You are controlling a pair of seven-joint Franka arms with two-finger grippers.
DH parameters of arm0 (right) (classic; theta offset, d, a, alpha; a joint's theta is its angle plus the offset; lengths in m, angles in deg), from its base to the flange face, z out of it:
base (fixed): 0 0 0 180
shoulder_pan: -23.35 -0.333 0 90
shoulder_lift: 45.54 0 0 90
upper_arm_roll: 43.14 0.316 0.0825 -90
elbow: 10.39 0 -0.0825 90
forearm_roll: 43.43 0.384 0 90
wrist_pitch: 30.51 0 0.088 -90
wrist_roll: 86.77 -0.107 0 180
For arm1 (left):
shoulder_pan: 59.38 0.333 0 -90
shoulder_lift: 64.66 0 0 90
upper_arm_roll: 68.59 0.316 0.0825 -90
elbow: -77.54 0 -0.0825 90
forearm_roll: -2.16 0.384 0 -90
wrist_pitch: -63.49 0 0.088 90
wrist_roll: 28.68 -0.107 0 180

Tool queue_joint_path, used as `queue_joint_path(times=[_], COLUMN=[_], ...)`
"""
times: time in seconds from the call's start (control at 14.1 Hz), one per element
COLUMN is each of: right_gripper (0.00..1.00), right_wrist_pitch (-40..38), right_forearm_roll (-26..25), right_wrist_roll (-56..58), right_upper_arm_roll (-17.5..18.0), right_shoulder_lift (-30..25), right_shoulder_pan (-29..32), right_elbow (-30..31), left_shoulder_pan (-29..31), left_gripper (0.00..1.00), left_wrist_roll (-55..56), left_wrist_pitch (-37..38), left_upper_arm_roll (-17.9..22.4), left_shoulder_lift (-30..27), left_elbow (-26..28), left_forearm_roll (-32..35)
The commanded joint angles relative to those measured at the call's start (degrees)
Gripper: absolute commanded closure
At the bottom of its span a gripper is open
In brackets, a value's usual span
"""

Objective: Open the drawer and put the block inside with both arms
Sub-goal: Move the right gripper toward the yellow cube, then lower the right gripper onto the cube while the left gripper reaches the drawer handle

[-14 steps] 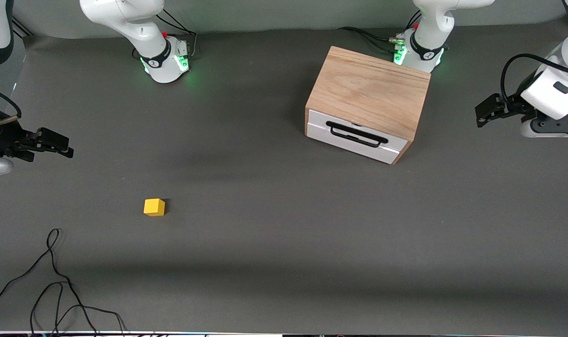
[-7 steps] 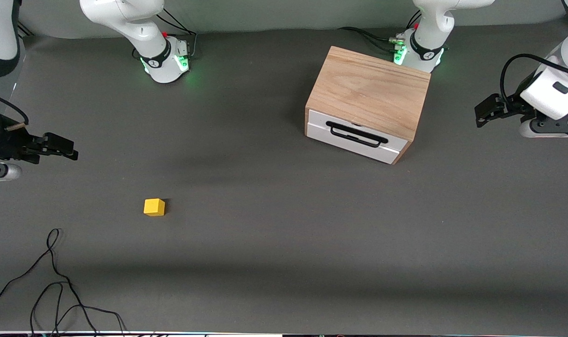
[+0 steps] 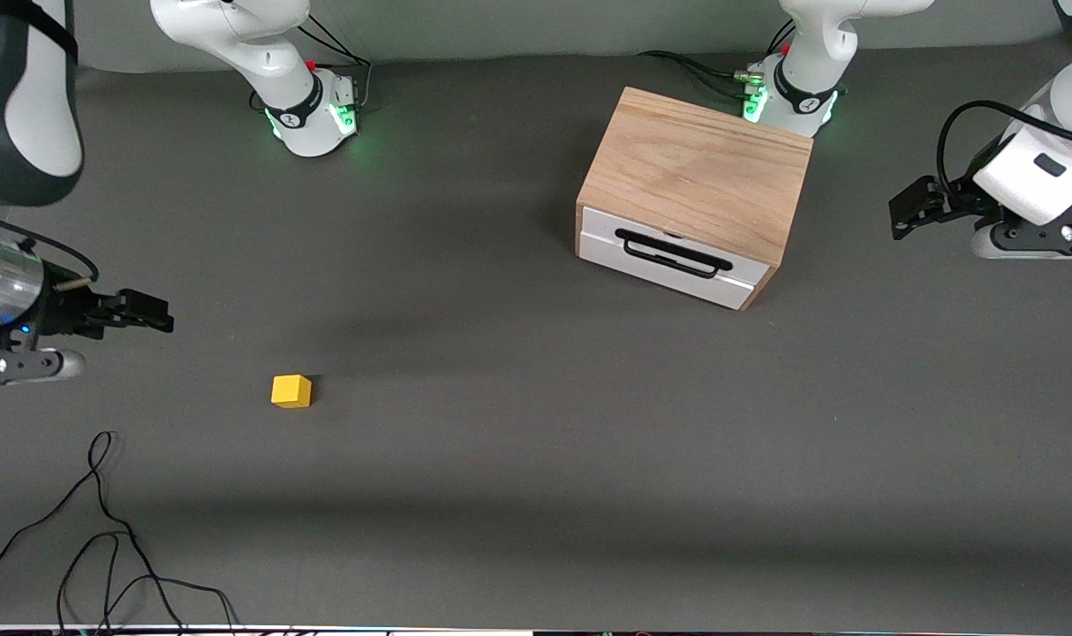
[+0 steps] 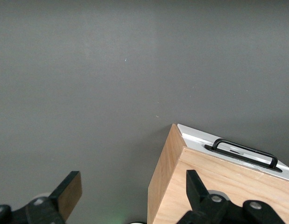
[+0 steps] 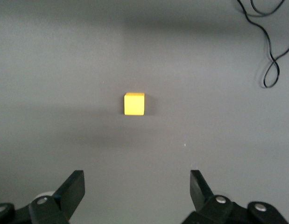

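Since a moment ago the right arm's end effector has slid out over the bench toward the block, and the left arm's end effector has crept a little toward the wooden box.

Going along the front view from its left edge: the right arm reaches in high and points nearly straight down, its end effector over bare bench, short of the yellow block and farther from the front camera than it. A loose black cable lies near the front edge. The block sits alone toward the right arm's end, well apart from the box. The drawer is closed, its black handle facing the front camera. The left arm hangs at the box's side, apart from it.

The right wrist view shows its fingers spread wide and empty, the block between them farther off. The left wrist view shows its fingers equally released, with the box's corner and handle.
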Motion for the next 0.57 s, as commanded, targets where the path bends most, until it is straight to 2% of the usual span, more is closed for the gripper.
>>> queue_joint_path(times=[0.0,0.35,0.49], right_gripper=[0.00,0.00,0.00], right_wrist_pitch=[5.15,9.03,12.35], right_forearm_roll=[-0.23,-0.14,0.38], right_wrist_roll=[0.26,0.17,0.08], right_upper_arm_roll=[-0.32,-0.32,-0.23], right_shoulder_lift=[0.51,5.25,9.19], right_shoulder_pan=[-0.70,-0.96,-0.96], right_elbow=[2.97,3.95,3.86], left_shoulder_pan=[-0.61,-0.44,-0.26], left_gripper=[0.00,0.00,0.01], left_wrist_roll=[-0.83,-3.02,-4.96], left_wrist_pitch=[0.99,2.66,2.75], left_upper_arm_roll=[0.44,0.53,0.53], left_shoulder_lift=[0.23,1.54,1.63], left_elbow=[-0.65,-1.18,-1.00], left_forearm_roll=[-0.61,0.18,0.18])
